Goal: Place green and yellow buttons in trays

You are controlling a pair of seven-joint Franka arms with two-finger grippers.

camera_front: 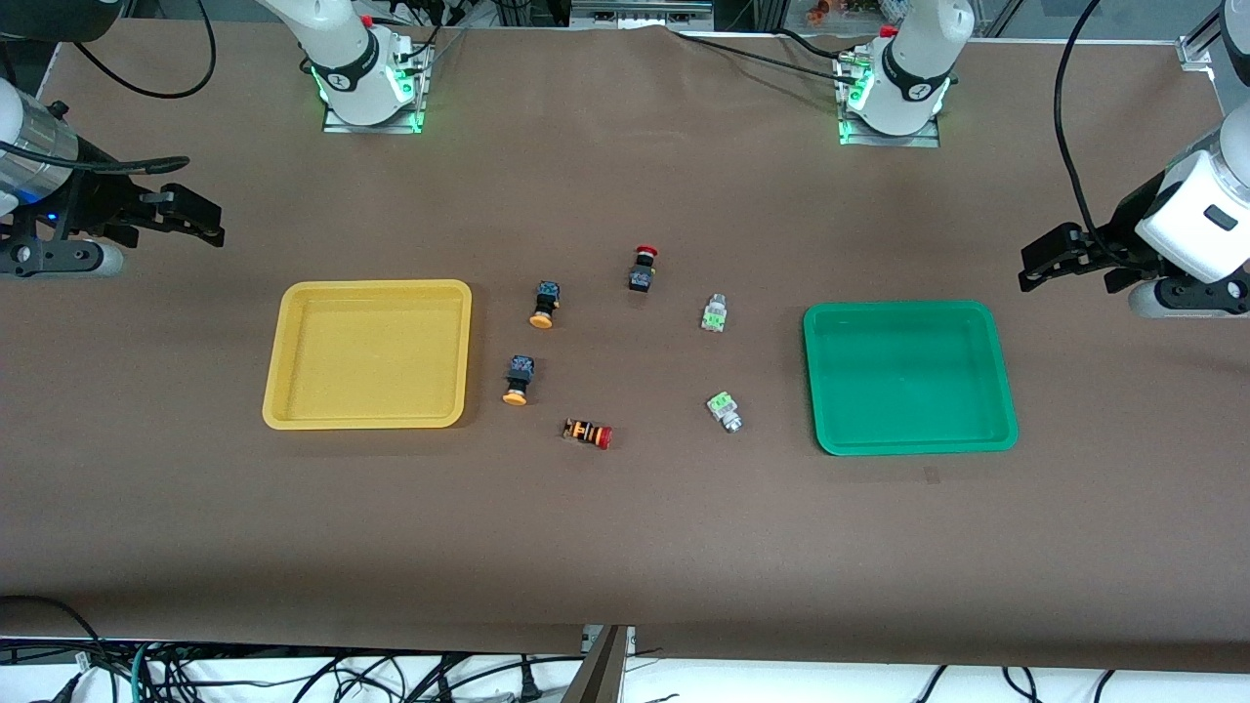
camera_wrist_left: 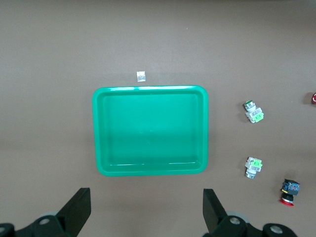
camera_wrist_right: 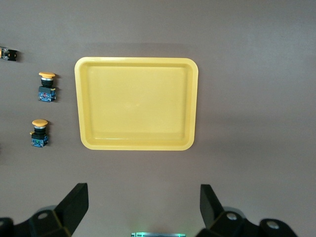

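Note:
The yellow tray [camera_front: 371, 286] lies toward the right arm's end of the table and the green tray [camera_front: 903, 308] toward the left arm's end; both hold nothing. Two yellow-capped buttons [camera_front: 545, 304] [camera_front: 518, 379] lie beside the yellow tray, also in the right wrist view [camera_wrist_right: 47, 86] [camera_wrist_right: 39, 132]. Two green-and-white buttons [camera_front: 716, 312] [camera_front: 724, 410] lie beside the green tray, also in the left wrist view [camera_wrist_left: 253, 112] [camera_wrist_left: 253, 167]. My left gripper [camera_front: 1037, 266] [camera_wrist_left: 146, 207] hangs open and empty over bare table at its end. My right gripper [camera_front: 200, 220] [camera_wrist_right: 143, 205] hangs open and empty at its end.
A black switch with a red cap [camera_front: 643, 267] stands between the trays, farther from the front camera than the buttons. An orange-striped switch with a red cap [camera_front: 588, 433] lies nearer to it. A small scrap [camera_wrist_left: 141, 76] lies by the green tray's rim [camera_wrist_left: 150, 89].

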